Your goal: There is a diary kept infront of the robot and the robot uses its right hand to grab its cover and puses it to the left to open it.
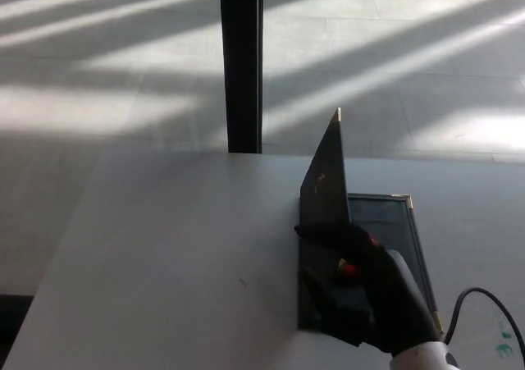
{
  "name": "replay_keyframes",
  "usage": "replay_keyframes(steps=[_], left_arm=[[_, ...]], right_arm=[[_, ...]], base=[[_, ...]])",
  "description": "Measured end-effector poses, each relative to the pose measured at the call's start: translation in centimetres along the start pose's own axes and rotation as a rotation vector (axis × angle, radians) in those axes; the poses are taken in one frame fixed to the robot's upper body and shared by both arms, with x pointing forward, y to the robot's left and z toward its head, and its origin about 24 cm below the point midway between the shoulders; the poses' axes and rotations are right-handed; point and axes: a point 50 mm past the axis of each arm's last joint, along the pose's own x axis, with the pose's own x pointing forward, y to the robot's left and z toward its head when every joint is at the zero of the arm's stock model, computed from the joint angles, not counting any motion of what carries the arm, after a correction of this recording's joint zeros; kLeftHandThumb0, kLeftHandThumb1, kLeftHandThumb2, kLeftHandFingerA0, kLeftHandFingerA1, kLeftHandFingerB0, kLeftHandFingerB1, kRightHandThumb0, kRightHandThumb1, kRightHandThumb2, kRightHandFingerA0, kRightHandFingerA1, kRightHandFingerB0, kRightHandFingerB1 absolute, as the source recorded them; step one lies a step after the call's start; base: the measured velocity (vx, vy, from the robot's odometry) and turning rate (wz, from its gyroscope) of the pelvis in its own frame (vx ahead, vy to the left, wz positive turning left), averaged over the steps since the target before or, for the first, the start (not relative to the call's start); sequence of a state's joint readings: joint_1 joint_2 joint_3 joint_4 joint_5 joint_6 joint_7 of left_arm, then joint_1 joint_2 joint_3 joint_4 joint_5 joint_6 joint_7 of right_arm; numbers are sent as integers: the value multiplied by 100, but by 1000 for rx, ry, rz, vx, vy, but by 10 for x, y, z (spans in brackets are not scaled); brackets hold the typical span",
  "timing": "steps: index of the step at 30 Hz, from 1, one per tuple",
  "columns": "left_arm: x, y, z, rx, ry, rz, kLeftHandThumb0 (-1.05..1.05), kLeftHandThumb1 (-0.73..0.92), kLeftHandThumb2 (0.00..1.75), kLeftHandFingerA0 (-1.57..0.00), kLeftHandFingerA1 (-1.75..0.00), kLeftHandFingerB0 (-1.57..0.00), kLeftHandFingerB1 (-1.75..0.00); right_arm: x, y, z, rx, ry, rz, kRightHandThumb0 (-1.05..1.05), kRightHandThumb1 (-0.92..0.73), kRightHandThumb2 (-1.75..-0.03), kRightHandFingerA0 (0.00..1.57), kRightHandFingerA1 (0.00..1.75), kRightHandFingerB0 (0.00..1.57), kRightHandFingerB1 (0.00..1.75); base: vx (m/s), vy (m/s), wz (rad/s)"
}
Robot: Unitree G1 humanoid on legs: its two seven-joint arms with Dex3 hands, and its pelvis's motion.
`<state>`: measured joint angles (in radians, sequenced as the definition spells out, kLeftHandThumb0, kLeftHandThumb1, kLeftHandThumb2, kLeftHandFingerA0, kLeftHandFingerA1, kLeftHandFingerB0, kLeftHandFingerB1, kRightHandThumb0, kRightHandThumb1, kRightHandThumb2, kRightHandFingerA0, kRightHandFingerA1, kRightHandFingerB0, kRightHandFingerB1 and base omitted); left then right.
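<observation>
Head view for you, operator: a pale grey tabletop (pixel 164 255) fills the lower part, its far edge running across the middle of the picture and its left edge slanting down toward the bottom left corner. Beyond it lies a tiled floor (pixel 394 58) striped with bands of sunlight and shadow, and a dark upright post (pixel 241 62) stands just behind the tabletop's far edge, a little left of the diary.

Your diary (pixel 385 230) sits on the right half of the tabletop, its base flat with a gold corner showing at the far right. The cover (pixel 324 185) stands nearly upright, tilted only slightly, gold tip at the top. Your right hand (pixel 361 284) comes in from the bottom right, black fingers spread open against the cover's near part, pushing it to the left. A black cable (pixel 472 300) loops beside the wrist.

Left of the cover you have a wide stretch of bare tabletop, with one small dark speck (pixel 240 283) on it. To the right, the tabletop continues to the picture edge, with faint green marks (pixel 502 337) near the bottom corner. Your left hand doesn't show.
</observation>
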<state>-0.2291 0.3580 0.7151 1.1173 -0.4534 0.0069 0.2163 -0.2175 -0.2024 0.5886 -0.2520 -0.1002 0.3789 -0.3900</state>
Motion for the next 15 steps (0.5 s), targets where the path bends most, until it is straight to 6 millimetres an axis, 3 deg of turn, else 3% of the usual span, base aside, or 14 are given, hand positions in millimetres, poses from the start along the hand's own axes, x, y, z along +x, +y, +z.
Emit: replay_keyframes(steps=[2,3,4,5,6,7,9,10,11,13,14,15], left_arm=[[0,-1,0,0,-1,-2,-80,92,97,-48,-100,-40,-84],[0,-1,0,0,-1,-3,-82,92,98,-43,-99,-39,-85],[0,-2,1,0,-1,-4,-81,92,99,-42,-114,-36,-94],[0,-2,1,0,-2,-5,-82,92,102,-47,-103,-41,-87],[0,-3,1,0,-2,-6,-80,92,99,-42,-113,-35,-93],[0,-3,1,0,-3,-8,-82,92,98,-43,-100,-37,-84],[0,-4,1,0,-4,-10,-81,92,97,-47,-103,-38,-85],[0,-5,2,0,-4,-11,-83,92,99,-44,-101,-37,-84],[0,-5,2,1,-4,-12,-82,92,96,-44,-103,-37,-83],[0,-6,2,3,-5,-14,-84,92,99,-47,-103,-39,-83],[0,-6,2,5,-5,-15,-81,92,98,-42,-112,-37,-90],[0,-6,2,6,-5,-16,-83,92,98,-44,-101,-38,-84]], right_arm=[[2,1,2,-49,-17,6,-55,-69,-60,62,69,59,59],[2,2,3,-73,-25,8,-61,-52,-94,66,75,56,66],[3,2,4,-97,-33,9,-61,-53,-96,67,74,56,66],[4,3,5,-130,-43,12,-60,-69,-61,71,67,68,59],[5,4,6,-153,-52,13,-60,-67,-60,72,67,67,58],[6,5,8,-181,-62,14,-58,-66,-60,70,67,64,57],[8,7,10,-234,-80,16,-59,-66,-60,71,65,63,57],[9,8,11,-257,-88,17,-62,-51,-94,75,76,61,67],[10,9,12,-283,-98,19,-58,-64,-59,75,63,70,58],[13,11,15,-335,-117,21,-57,-62,-58,76,64,70,58],[14,13,16,-363,-128,24,-57,-62,-58,78,63,72,58],[16,14,18,-389,-138,25,-57,-60,-57,80,63,73,58]], base=[[0,0,0],[0,0,0],[0,0,0],[0,0,0],[0,0,0],[0,0,0],[0,0,0],[0,0,0],[0,0,0],[0,0,0],[0,0,0],[0,0,0]])
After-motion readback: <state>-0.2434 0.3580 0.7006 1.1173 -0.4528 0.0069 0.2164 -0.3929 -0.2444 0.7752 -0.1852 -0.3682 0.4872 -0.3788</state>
